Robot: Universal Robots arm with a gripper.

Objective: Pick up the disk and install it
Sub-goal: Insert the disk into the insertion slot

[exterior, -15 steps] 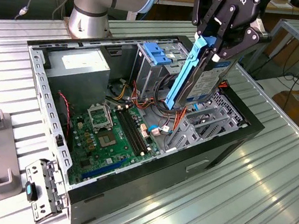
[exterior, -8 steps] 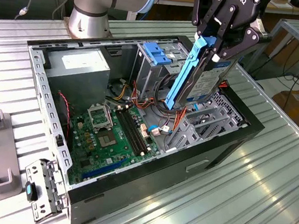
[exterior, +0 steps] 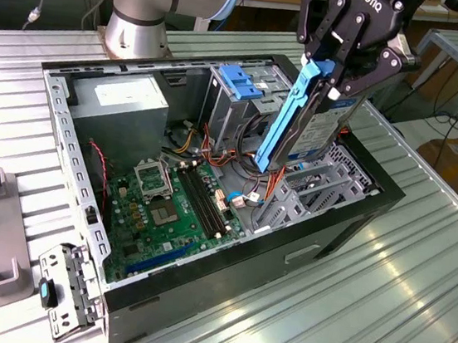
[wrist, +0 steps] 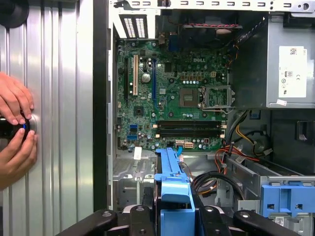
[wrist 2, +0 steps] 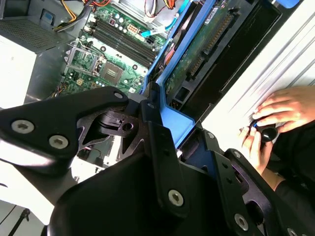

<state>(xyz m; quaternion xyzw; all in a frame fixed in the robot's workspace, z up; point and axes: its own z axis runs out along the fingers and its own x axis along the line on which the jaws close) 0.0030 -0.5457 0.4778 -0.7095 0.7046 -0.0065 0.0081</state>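
A gripper pinches the disk by its upper end, fingers pressed against its sides. In the exterior view the disk stands on edge, its long axis slanting from the gripper at one o'clock down toward seven o'clock. Its lower end hangs over the open case, at three o'clock from the motherboard.

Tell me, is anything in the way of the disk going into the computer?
The gripper holds the disk, tilted over the open computer case. Loose cables lie right beside its lower end and might get in the way; nothing else visible does.
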